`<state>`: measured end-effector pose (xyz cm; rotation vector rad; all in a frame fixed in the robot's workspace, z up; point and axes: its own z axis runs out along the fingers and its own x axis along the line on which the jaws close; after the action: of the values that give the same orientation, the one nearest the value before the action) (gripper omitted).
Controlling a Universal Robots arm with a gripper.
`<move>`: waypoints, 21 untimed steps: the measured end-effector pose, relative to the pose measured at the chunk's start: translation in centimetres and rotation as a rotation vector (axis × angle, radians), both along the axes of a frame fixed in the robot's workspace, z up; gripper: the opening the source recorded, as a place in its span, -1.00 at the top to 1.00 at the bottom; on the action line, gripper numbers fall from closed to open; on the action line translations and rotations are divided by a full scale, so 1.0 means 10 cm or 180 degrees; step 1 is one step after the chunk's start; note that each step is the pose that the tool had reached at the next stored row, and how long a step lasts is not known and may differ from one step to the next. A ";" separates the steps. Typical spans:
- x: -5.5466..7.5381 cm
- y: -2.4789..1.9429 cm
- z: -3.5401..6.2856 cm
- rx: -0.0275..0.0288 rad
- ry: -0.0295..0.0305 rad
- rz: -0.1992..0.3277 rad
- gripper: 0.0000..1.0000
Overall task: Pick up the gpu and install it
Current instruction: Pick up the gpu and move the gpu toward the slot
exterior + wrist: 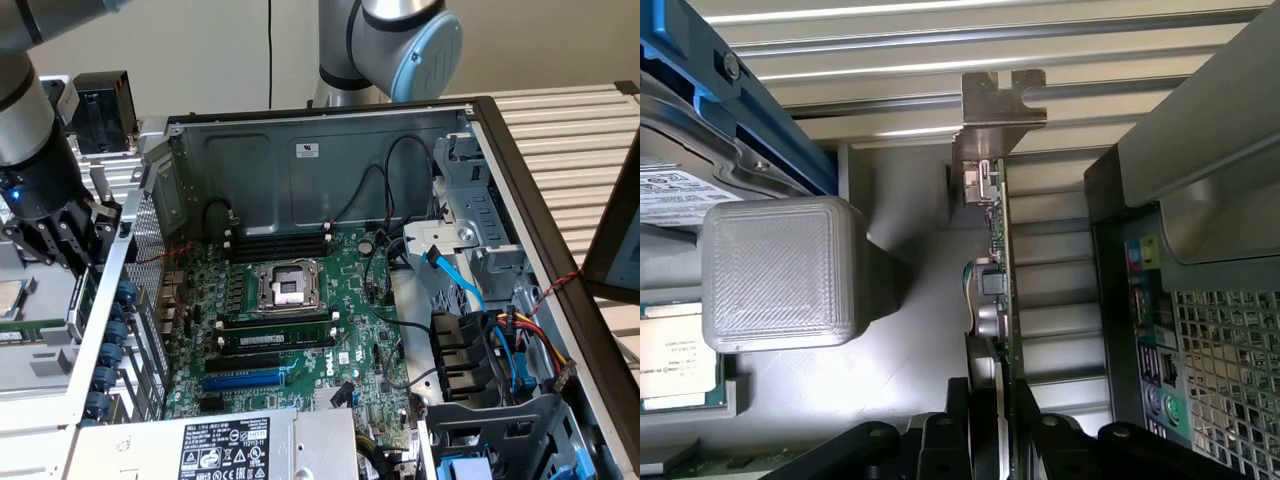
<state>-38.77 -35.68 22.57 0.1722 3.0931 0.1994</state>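
My fingers (1055,440) are closed on the gpu (1003,300), one on each face of the thin card, which shows edge-on with its green board and a metal bracket (1000,100) at the far end. The card is on edge over the slatted table (890,45), outside the open computer case (300,150) and just beside its rear port panel (1150,350), at the exterior view's left. A grey block (780,275) sits near the card's other side, apart from it.

gpu (1002,300) with green circuit board and dull bare-metal bracket (1000,100), grey finely ribbed plastic block (780,275), perforated metal panel (1230,370)
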 end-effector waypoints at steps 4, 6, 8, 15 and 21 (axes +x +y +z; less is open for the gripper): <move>0.00 0.000 0.134 0.0001 0.0001 0.0000 0.44; 0.00 0.000 0.219 0.0003 0.0000 0.0000 0.44; 0.00 0.000 0.310 0.0003 0.0001 0.0000 0.44; 0.00 -0.001 0.630 0.0003 0.0001 0.0000 0.44; 0.00 -0.003 0.902 0.0003 0.0001 0.0001 0.44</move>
<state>-38.81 -35.72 31.59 0.1718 3.0932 0.2011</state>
